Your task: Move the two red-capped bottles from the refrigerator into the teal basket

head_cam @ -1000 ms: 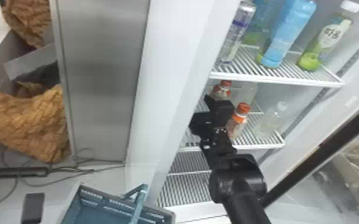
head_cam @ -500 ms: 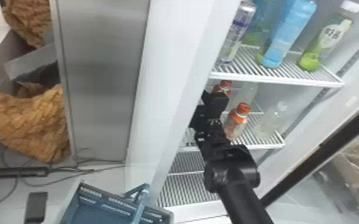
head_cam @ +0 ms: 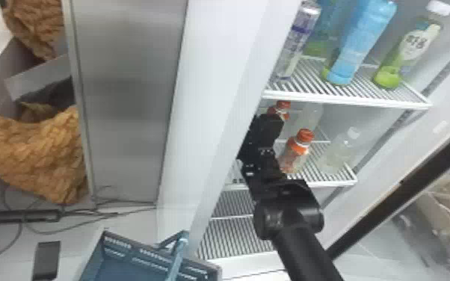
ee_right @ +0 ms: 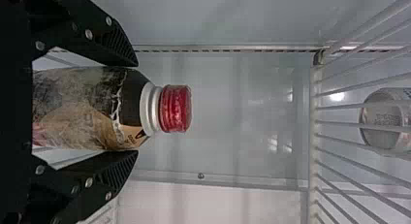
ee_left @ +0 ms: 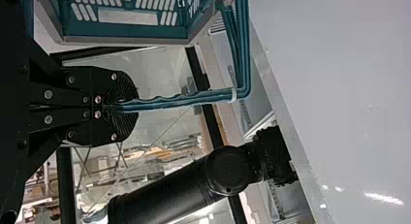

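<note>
While the black left gripper [ee_left: 132, 107] was pressed together on the handle [ee_left: 179, 101] of the teal slotted plastic basket [head_cam: 123, 247], the black right gripper [ee_right: 138, 109] was inside the white-walled refrigerator [head_cam: 216, 74]. Its fingers lay along both sides of the red-capped bottle with a dark and tan label [ee_right: 82, 107], apparently pinching it, and the bottle stood upright below a white wire shelf [ee_right: 313, 136].

So one bottle was reached, with its trip out and its placing left to do; whether it had been lifted at all, I could not tell. Only part of the basket's inside was in sight, so the other bottle's delivery could not be judged. An orange-necked bottle with an orange-red cap [head_cam: 297, 147] stood in the refrigerator, perhaps the second one wanted. At least one transfer remained.
</note>
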Controlling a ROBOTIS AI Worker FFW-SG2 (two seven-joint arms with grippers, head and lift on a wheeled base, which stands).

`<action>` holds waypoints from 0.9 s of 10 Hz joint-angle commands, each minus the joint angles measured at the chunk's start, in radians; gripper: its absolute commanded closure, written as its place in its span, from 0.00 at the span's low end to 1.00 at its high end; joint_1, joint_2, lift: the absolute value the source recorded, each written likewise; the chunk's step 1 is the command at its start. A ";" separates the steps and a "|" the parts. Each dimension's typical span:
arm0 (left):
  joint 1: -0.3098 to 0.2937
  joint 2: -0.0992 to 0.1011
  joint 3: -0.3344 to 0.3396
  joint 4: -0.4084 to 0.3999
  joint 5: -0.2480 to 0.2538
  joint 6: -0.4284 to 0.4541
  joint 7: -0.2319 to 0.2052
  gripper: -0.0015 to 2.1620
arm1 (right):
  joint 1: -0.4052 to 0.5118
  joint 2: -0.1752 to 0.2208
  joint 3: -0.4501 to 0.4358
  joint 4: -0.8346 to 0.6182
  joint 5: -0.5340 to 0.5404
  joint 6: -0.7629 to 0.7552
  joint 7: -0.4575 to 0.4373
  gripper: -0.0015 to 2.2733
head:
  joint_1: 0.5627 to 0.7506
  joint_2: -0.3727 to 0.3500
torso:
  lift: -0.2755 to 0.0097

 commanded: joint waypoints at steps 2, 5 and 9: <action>0.002 0.001 0.000 0.000 0.004 -0.002 0.000 0.54 | 0.021 0.000 0.000 -0.029 -0.001 -0.003 -0.015 0.35 | 0.70 0.03 | 0.18; 0.005 0.000 0.002 0.000 0.008 -0.009 0.000 0.54 | 0.098 -0.001 -0.014 -0.149 -0.001 -0.003 -0.018 0.35 | 0.70 0.03 | 0.18; 0.005 -0.002 0.004 0.000 0.012 -0.014 -0.002 0.54 | 0.264 -0.032 -0.026 -0.385 -0.071 0.027 -0.017 0.35 | 0.70 0.03 | 0.18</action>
